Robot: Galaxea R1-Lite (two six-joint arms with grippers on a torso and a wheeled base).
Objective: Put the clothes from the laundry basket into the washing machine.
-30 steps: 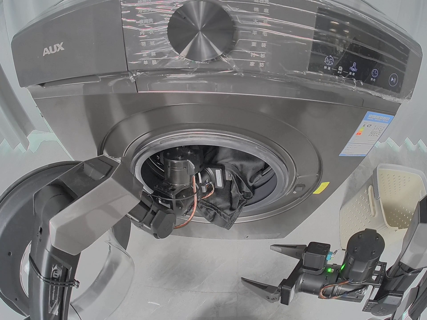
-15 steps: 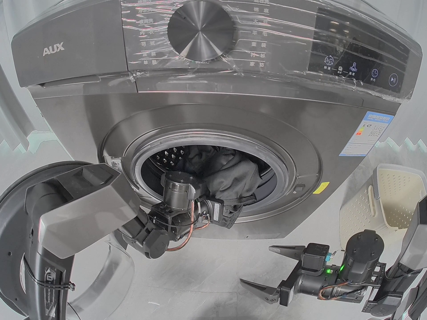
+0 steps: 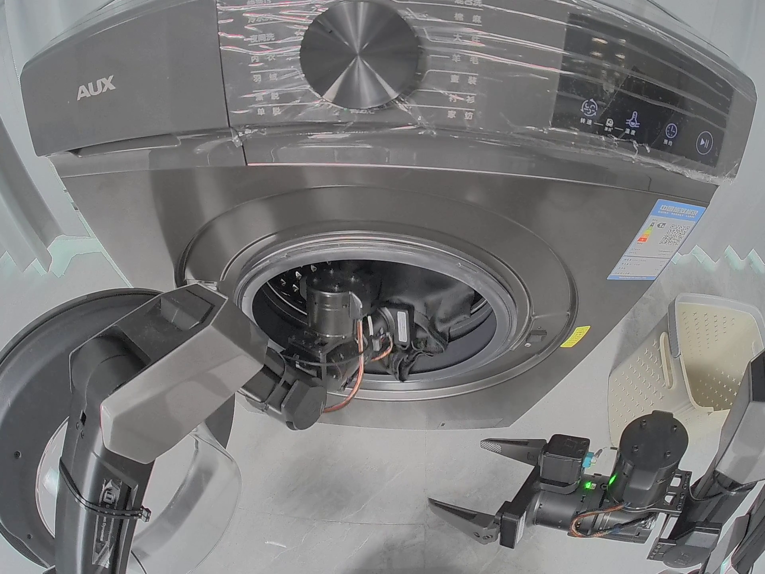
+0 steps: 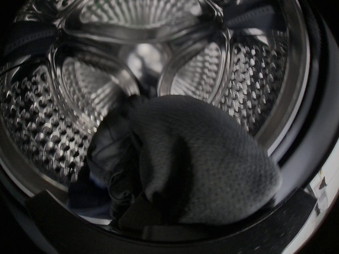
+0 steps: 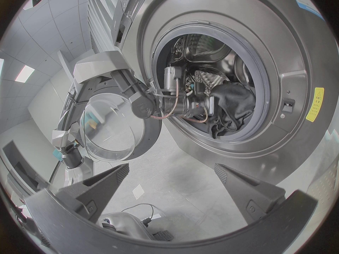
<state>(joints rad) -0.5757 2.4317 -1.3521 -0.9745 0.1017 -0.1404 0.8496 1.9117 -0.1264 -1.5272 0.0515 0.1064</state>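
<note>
A grey front-loading washing machine (image 3: 382, 193) stands with its round opening facing me. Dark clothes (image 3: 442, 312) lie bunched in the drum's right half, up against the door seal. My left gripper (image 3: 406, 332) is inside the opening, pressed into that bundle, which hides its tip. In the left wrist view the dark knitted cloth (image 4: 197, 159) lies close ahead on the steel drum (image 4: 42, 124). My right gripper (image 3: 460, 474) hangs open and empty low over the floor, right of the opening. The cream laundry basket (image 3: 701, 352) stands at the far right.
The machine's glass door (image 3: 32, 408) is swung open to the left, beside my left arm. Grey floor (image 3: 358, 480) lies in front of the machine. In the right wrist view the door (image 5: 113, 127) and the dark clothes (image 5: 235, 104) show beyond my right gripper (image 5: 168, 170).
My left arm drew back and down to the drum's lip, then pushed in again. The cloth that hung over the lip now lies inside. The right arm has hardly moved.
</note>
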